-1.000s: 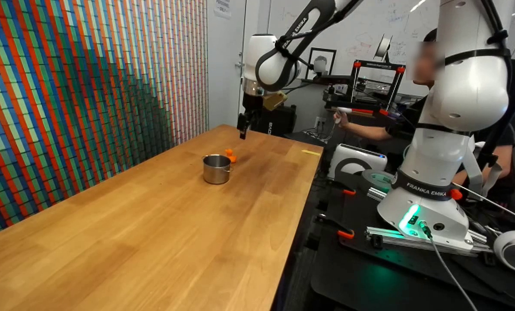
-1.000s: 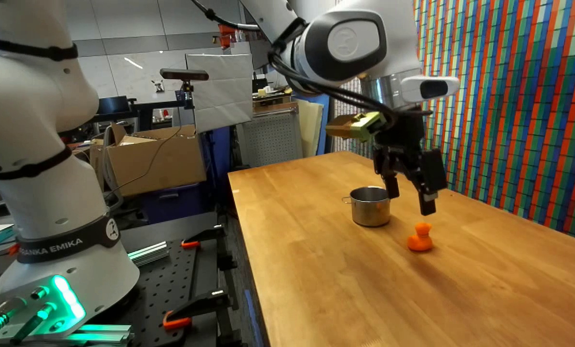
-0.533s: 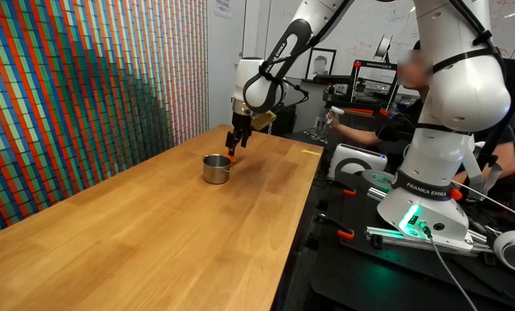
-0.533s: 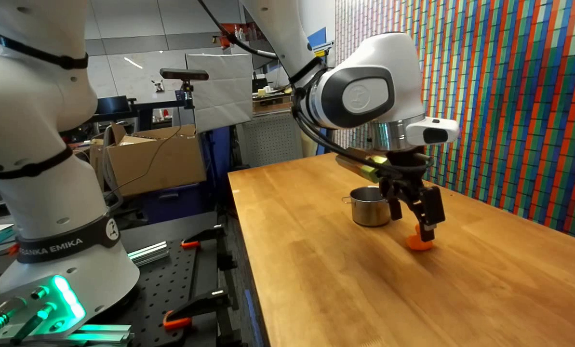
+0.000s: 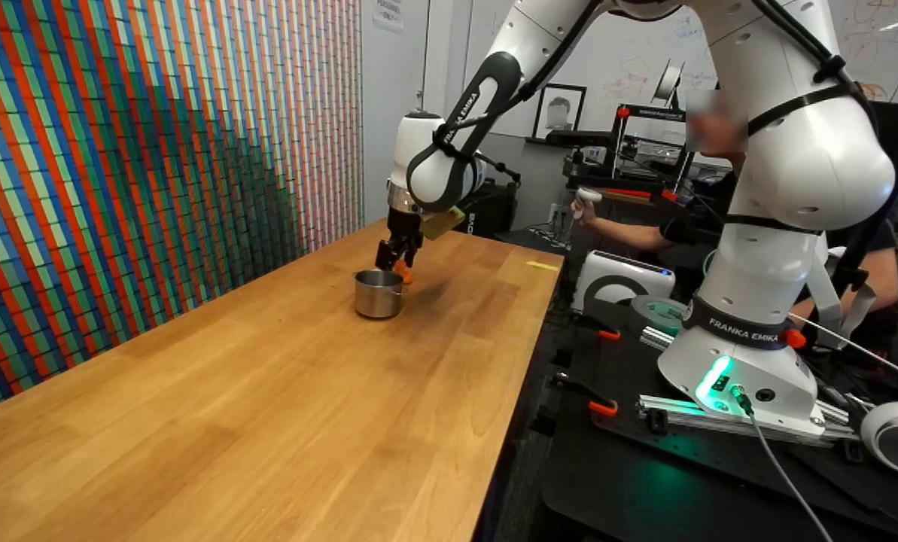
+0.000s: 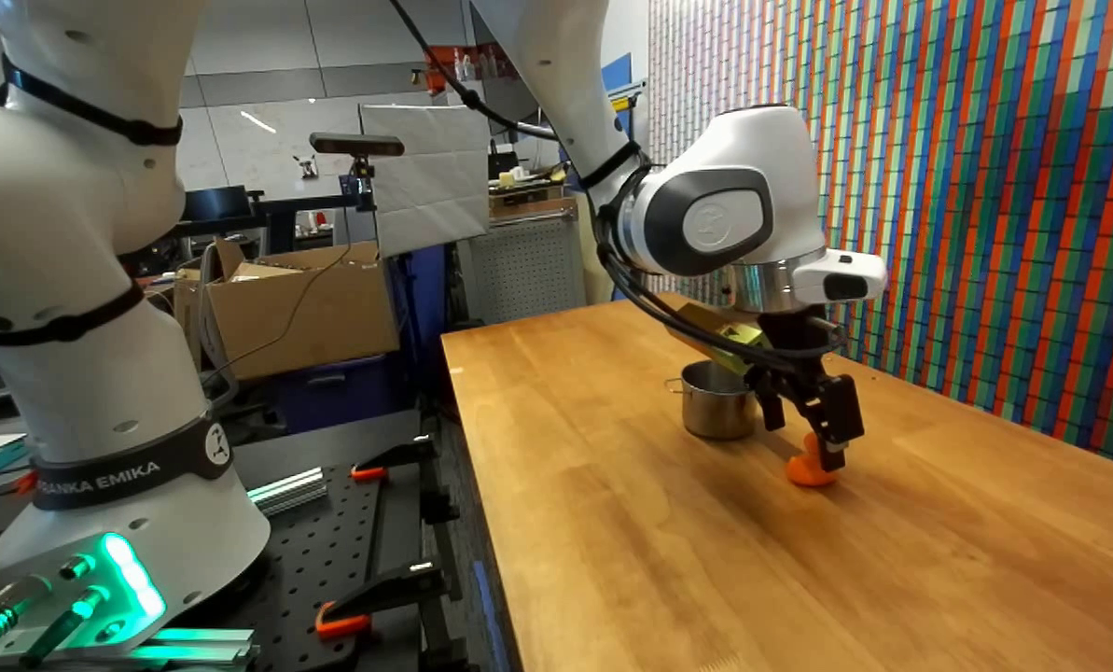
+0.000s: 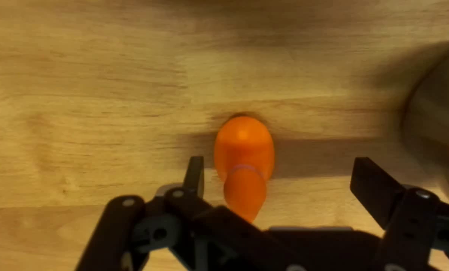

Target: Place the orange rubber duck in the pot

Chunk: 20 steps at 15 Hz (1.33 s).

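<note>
I am holding my end effector [image 7: 277, 173] wide, its fingers [image 7: 195, 176] standing apart. Between them, nearer to one, the orange rubber duck [image 7: 244, 150] is sitting upright on the wooden surface [image 6: 593, 523]. I am not quite making out how low those fingers are hanging beside it. Past my other finger, near the duck, the pot [image 6: 719, 413] is standing upright. Across the surface a striped wall [image 6: 976, 187] is running, and farther off a person [image 5: 637, 235] is gripping a white controller [image 5: 588, 196].

Cardboard box [image 6: 318, 322], framed portrait [image 5: 559, 111].

Wrist view looks down (v. nr. duck [image 7: 244, 158]).
</note>
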Tool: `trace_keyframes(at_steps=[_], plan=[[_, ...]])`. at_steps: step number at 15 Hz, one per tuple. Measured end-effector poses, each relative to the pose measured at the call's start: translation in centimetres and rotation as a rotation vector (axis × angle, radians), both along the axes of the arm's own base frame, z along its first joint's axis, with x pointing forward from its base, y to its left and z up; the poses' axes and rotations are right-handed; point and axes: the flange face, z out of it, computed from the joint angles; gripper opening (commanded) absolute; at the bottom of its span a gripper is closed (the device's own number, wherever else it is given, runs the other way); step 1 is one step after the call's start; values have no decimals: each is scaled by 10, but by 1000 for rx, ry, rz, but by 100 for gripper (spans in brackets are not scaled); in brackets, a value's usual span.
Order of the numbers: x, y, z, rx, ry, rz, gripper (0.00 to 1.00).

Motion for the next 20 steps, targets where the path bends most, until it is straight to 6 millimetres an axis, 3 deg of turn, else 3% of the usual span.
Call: trace_keyframes(at_steps=[1, 3, 8, 10, 15, 20], plan=[[1, -3, -1, -3, -1, -4, 75], [3, -10, -3, -10, -1, -14, 67], [4, -27, -7, -16, 7, -41, 28], [6, -34, -4, -10, 8, -63, 33], [11, -52, 1, 20, 27, -133, 24], [24, -35, 25, 106, 54, -164, 20]])
